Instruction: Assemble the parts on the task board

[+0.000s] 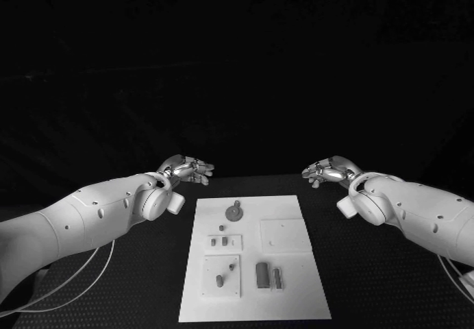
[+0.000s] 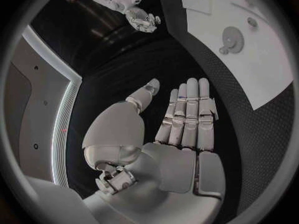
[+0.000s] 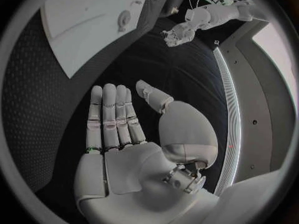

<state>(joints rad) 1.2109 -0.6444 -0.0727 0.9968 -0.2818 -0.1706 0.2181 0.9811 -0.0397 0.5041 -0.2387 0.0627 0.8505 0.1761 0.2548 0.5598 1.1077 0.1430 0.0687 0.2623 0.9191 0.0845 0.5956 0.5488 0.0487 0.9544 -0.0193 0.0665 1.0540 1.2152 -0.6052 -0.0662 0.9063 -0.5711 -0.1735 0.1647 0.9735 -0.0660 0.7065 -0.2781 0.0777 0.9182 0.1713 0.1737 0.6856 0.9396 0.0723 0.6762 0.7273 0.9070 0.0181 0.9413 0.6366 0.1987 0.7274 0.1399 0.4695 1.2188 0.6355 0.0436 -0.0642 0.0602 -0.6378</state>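
White task board (image 1: 286, 281) lies between left hand (image 1: 188, 168) and right hand (image 1: 324, 171), grey parts (image 1: 263, 274) on it; both hands empty, fingers straight

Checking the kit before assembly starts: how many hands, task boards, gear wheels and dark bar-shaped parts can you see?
Hands: 2, left hand and right hand
Task board: 1
Gear wheel: 1
Dark bars: 2
Total: 6

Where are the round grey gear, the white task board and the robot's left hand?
Round grey gear (image 1: 235, 212), head view, its face.
White task board (image 1: 301, 288), head view, bare right part.
Silver left hand (image 1: 188, 168), head view, its middle.
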